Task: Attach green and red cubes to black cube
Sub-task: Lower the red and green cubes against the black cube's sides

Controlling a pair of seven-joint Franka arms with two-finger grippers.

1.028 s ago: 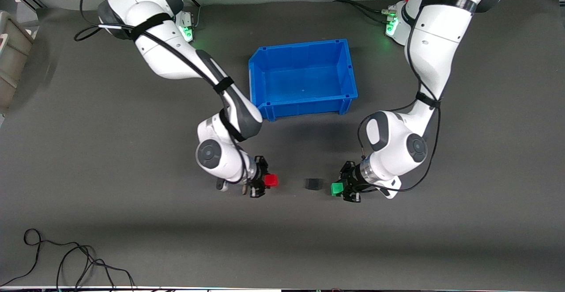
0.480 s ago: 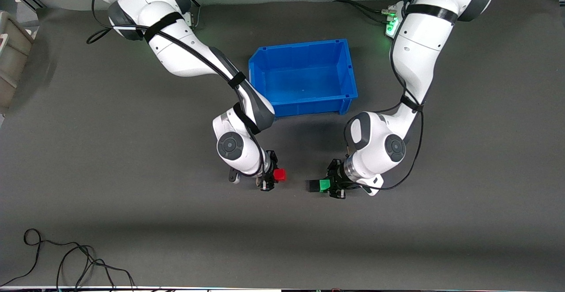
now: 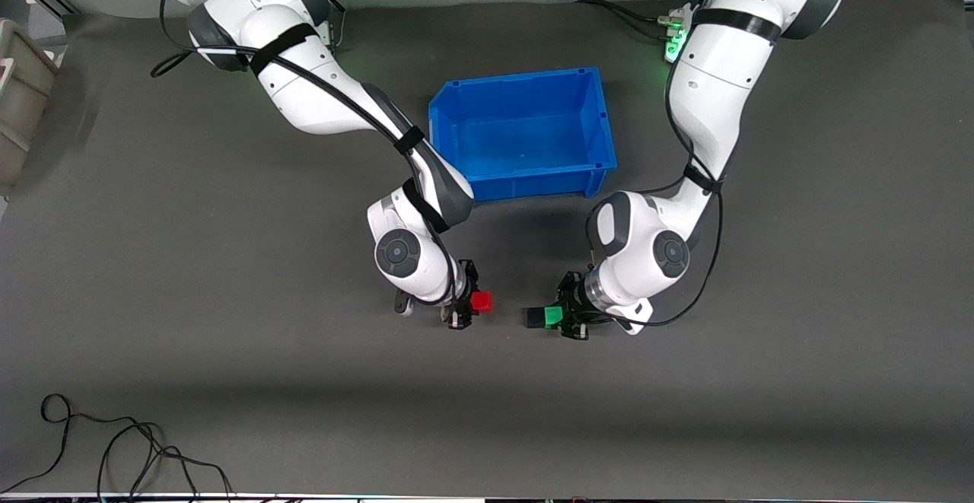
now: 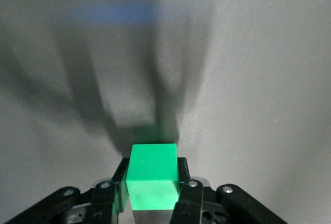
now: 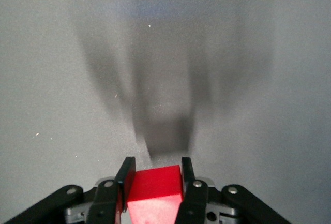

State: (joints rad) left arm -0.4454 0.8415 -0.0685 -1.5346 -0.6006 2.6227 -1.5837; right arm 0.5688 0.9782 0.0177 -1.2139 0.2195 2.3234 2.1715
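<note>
The black cube (image 3: 532, 318) lies on the dark mat, nearer the front camera than the blue bin. My left gripper (image 3: 561, 316) is shut on the green cube (image 3: 553, 315), low over the mat, and the green cube's face touches the black cube. In the left wrist view the green cube (image 4: 152, 175) fills the space between the fingers (image 4: 184, 185) and hides the black cube. My right gripper (image 3: 470, 304) is shut on the red cube (image 3: 480, 302), a short gap from the black cube toward the right arm's end. The right wrist view shows the red cube (image 5: 154, 190) clamped.
An empty blue bin (image 3: 593, 119) stands mid-table, farther from the front camera than the cubes. A grey box (image 3: 19, 100) sits at the right arm's end. A loose black cable (image 3: 122, 450) lies near the front edge.
Both grippers moved inward toward the black cube with their cubes. The green cube now touches the black cube, which has shifted slightly toward the right arm's end. The right arm has held still lately.
</note>
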